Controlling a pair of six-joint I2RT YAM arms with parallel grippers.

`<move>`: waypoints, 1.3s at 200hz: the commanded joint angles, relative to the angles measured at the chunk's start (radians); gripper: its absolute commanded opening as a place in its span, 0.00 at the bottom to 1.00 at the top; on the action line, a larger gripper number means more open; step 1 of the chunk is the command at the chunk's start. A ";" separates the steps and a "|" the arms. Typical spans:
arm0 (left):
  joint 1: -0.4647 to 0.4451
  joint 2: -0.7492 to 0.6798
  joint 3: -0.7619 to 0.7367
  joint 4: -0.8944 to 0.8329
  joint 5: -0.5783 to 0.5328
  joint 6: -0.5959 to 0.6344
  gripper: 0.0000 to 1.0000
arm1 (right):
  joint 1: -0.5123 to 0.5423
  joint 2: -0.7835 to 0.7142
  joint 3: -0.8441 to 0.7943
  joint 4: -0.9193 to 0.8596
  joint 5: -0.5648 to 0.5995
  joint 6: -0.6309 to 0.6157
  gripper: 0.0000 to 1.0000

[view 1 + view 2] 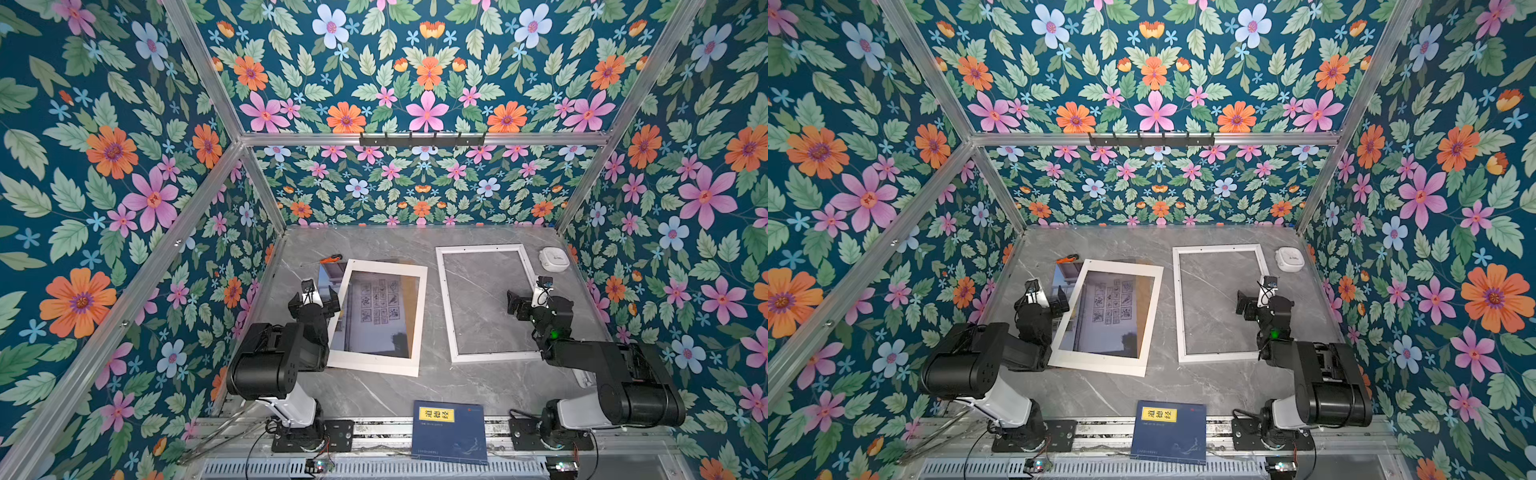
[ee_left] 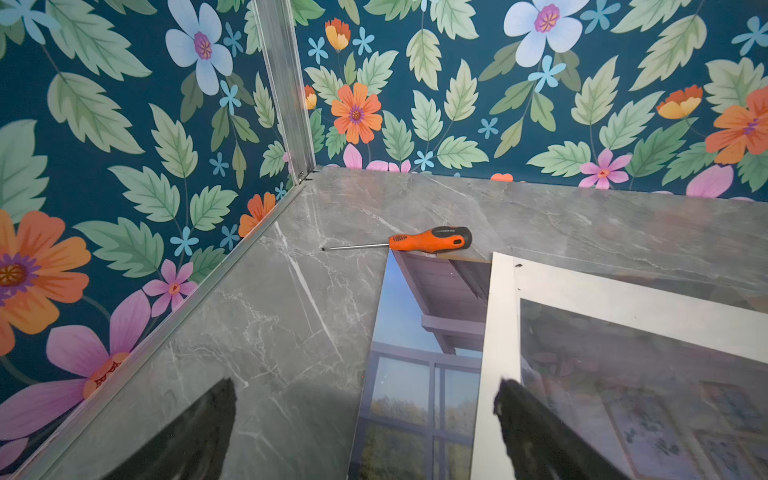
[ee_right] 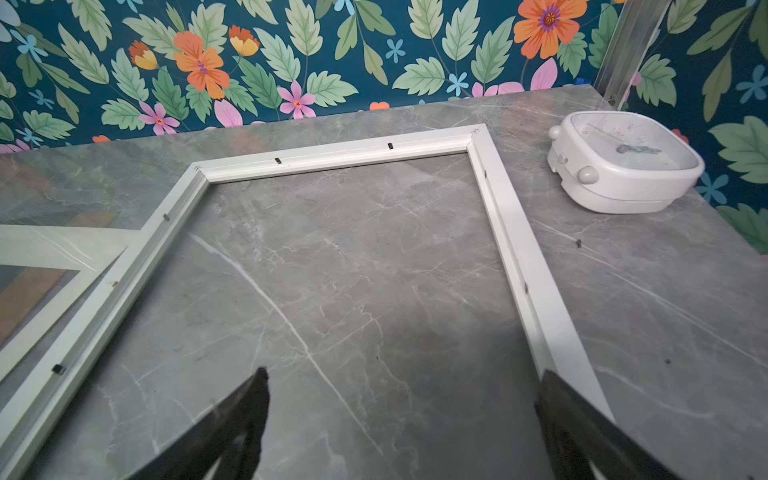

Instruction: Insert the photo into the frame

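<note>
The photo [image 1: 376, 311] lies flat on the left half of the table, mostly under a white card mat [image 1: 420, 316]. Its window-scene edge [image 2: 415, 374] sticks out past the mat. The empty white frame [image 1: 445, 307] lies on the right, with bare table inside it [image 3: 332, 156]. My left gripper [image 1: 313, 301] hovers open over the photo's exposed edge, nothing between its fingers [image 2: 365, 386]. My right gripper [image 1: 534, 301] hangs open over the frame's right side [image 3: 405, 374], one finger above the right rail. Both grippers also show in a top view: the left [image 1: 1044, 301] and the right [image 1: 1262, 305].
An orange-handled screwdriver [image 1: 328, 259] [image 2: 428, 241] lies at the far end of the photo. A white clock [image 1: 553, 258] [image 3: 623, 162] sits at the back right corner. A dark blue book [image 1: 451, 432] overhangs the front edge. Floral walls close in the left, back and right.
</note>
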 commanded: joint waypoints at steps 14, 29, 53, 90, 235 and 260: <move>0.001 0.001 0.002 0.026 -0.001 0.002 1.00 | 0.002 -0.003 0.003 0.001 -0.002 0.000 0.99; 0.001 0.001 0.002 0.026 -0.001 0.002 1.00 | 0.001 -0.002 0.004 0.001 -0.002 0.000 0.99; 0.001 0.001 0.002 0.026 -0.001 0.003 1.00 | 0.000 -0.003 0.004 0.001 -0.002 0.000 0.99; 0.001 0.001 0.002 0.025 -0.002 0.003 0.99 | 0.000 -0.003 0.004 0.001 -0.002 0.000 0.99; 0.000 0.000 -0.001 0.028 -0.004 0.003 1.00 | 0.000 -0.003 0.004 0.003 -0.002 0.000 0.99; -0.007 -0.021 -0.008 0.028 -0.067 -0.009 1.00 | 0.030 -0.018 0.009 -0.014 0.104 0.003 0.99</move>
